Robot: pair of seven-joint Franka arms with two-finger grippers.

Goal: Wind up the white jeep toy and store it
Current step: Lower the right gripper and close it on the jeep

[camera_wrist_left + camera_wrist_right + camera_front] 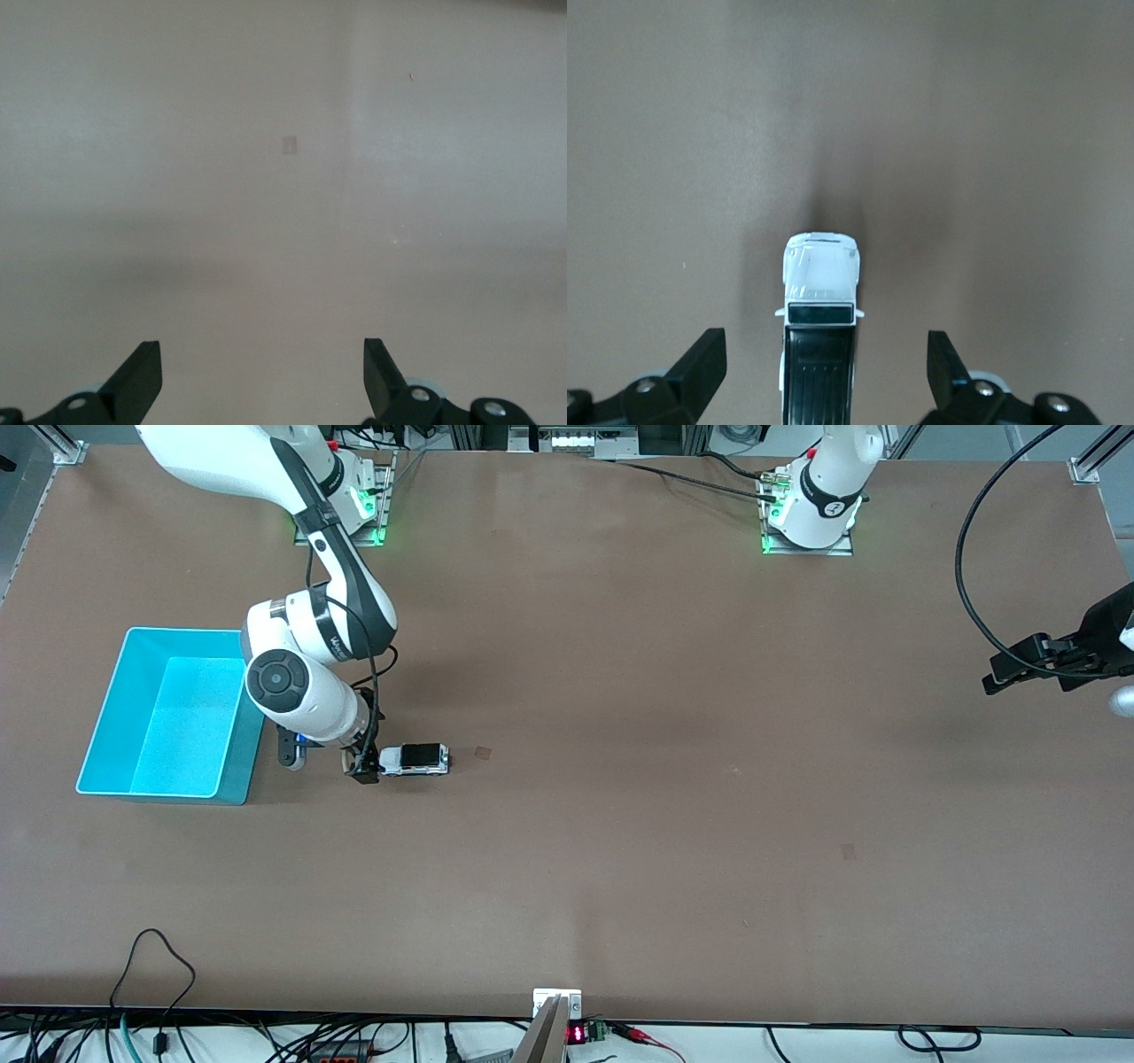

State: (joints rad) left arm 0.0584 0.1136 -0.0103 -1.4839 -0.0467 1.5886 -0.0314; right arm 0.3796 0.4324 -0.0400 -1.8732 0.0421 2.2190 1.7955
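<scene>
there, turquoise bin [115,717] bare inside; right gripper [824,372] spread around white jeep toy [821,292]

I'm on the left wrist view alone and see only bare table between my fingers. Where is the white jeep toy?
Observer: The white jeep toy sits on the table beside the turquoise bin, toward the right arm's end.
Operator: Is the right gripper on it?
Observer: The right gripper is open, a finger on each side of the jeep's black rear, not touching.
Operator: And my gripper?
Observer: The left gripper waits, open, over the left arm's end of the table.
</scene>
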